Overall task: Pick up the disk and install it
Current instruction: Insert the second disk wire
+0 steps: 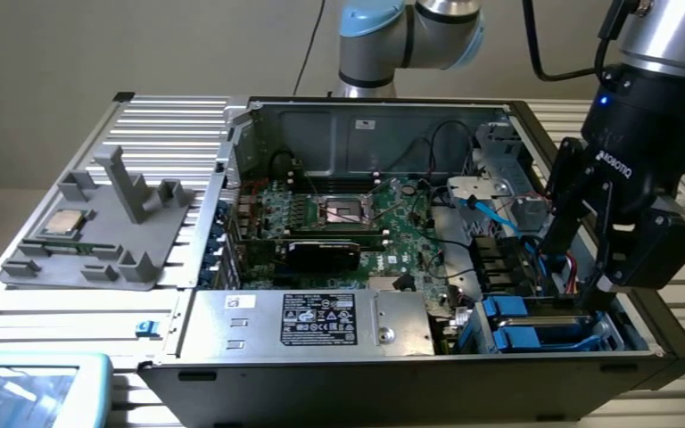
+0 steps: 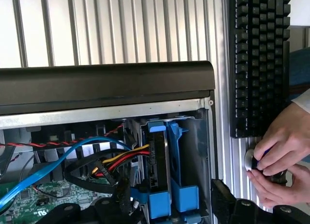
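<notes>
Where it stands edgewise, the disk (image 2: 159, 166) shows a blue carrier.

A black gripper (image 1: 598, 276) hangs over an open black computer case (image 1: 355, 379). Directly below it, bright blue drive carriers (image 1: 521, 325) hold a dark drive (image 2: 159, 161). Beside them lie a green circuit board (image 1: 367, 223), a light blue cable (image 2: 48, 166), and red, yellow and black wires (image 2: 118, 161). The table (image 2: 121, 25) has pale grey ribbed stripes.
</notes>
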